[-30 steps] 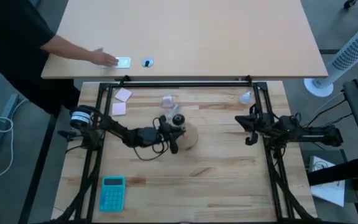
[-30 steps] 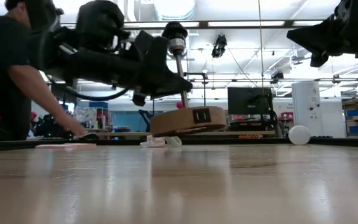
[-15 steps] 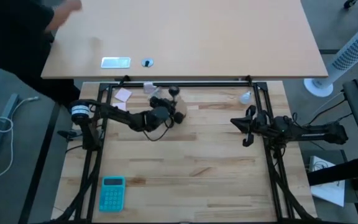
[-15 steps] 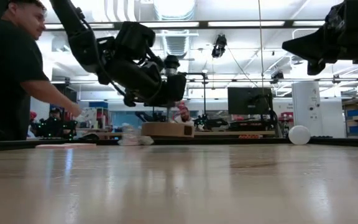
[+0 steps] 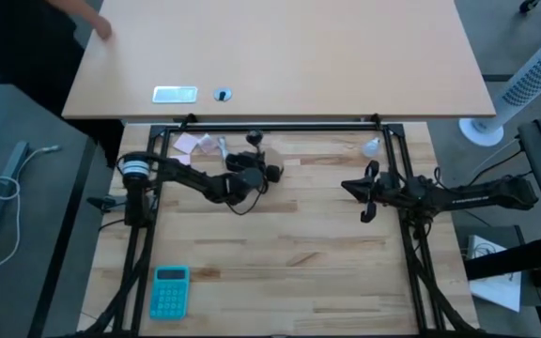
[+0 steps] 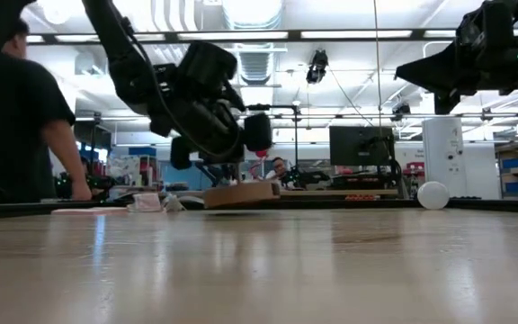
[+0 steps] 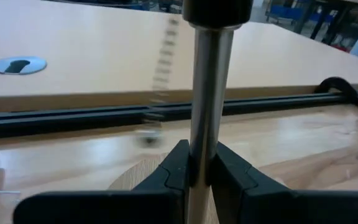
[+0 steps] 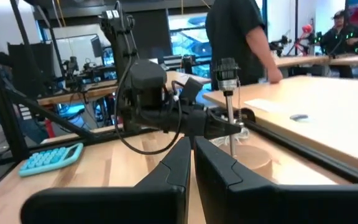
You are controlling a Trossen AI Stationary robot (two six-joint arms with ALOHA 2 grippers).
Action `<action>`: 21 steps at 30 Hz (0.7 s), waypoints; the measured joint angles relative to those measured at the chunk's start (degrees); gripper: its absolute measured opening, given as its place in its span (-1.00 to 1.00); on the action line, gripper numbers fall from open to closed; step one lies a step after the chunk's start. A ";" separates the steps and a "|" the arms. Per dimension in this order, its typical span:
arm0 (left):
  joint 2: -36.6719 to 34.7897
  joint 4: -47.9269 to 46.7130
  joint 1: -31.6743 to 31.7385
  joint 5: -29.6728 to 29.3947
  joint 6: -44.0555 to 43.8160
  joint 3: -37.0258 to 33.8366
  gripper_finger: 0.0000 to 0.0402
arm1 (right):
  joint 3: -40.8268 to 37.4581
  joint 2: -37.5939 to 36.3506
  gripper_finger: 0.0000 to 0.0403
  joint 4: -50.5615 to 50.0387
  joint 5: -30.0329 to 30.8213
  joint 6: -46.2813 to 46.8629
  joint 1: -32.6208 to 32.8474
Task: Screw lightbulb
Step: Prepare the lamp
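Wooden surface (image 5: 289, 272), light planks. Wooden disc (image 6: 241, 193) lies under the left claw (image 5: 263, 169). Pink notes (image 5: 188, 143) and crumpled wrapper (image 5: 212, 145) to the left of that claw. Teal calculator (image 5: 169, 290) well in front of it. Lightbulb (image 5: 372, 146) just behind the right claw (image 5: 366, 191).

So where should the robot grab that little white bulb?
Around its fat round middle, coming straight down from above. The lightbulb lies alone on the table, close to the black frame rail, so the top looks like the freest way in. The right pincer is nearest. The left pincer is clamped on the metal rod.
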 joint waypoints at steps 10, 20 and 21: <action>6.51 -3.65 0.04 -1.23 3.75 8.53 -0.70 | 0.00 4.00 -0.92 0.84 4.19 2.90 -0.02; 3.69 -8.64 -0.16 -1.24 9.91 7.55 -0.34 | 0.19 6.46 -0.38 0.19 8.48 6.24 -0.13; 2.55 -11.66 -0.29 -1.20 9.96 7.42 -0.30 | 1.02 6.80 -0.30 -2.06 9.80 6.94 -0.13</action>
